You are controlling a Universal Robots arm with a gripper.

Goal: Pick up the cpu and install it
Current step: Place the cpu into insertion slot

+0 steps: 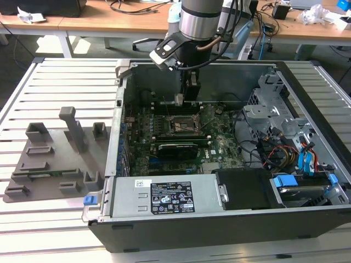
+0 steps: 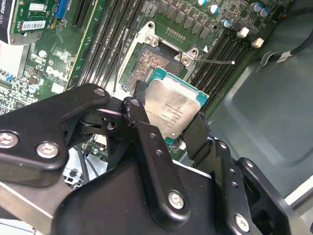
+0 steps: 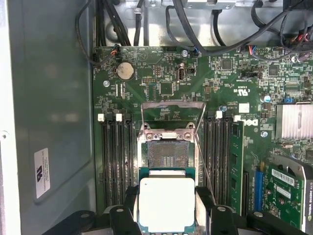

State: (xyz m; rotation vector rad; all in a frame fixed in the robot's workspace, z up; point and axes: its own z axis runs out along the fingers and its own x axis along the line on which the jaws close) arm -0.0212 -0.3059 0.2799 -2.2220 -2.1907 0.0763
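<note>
The gripper (image 2: 168,111) has its jaws clenched on the cpu (image 2: 173,107), one black finger (image 2: 139,98) on each of two opposite edges, the chip's silvery-grey top facing the wrist cameras. In the first wrist view the cpu (image 3: 166,203) overlaps the nearer edge of the socket (image 3: 166,159) and is not seated in it. The socket's pin field lies bare inside its metal frame. Rows of black memory slots (image 3: 117,161) flank the socket on both sides, all on the green motherboard (image 3: 161,83).

In the exterior view the gripper (image 1: 184,98) reaches down into the open computer case (image 1: 192,230) and holds the cpu (image 1: 179,99) above the board, over the far side of the socket (image 1: 178,125). A long black graphics card (image 1: 176,149) lies on the near side of the socket. The case lies on a white slatted worktop (image 1: 55,82), with a grey fixture (image 1: 55,159) beside it on the exterior view's left. A wooden worktop (image 1: 109,19) stands behind.
</note>
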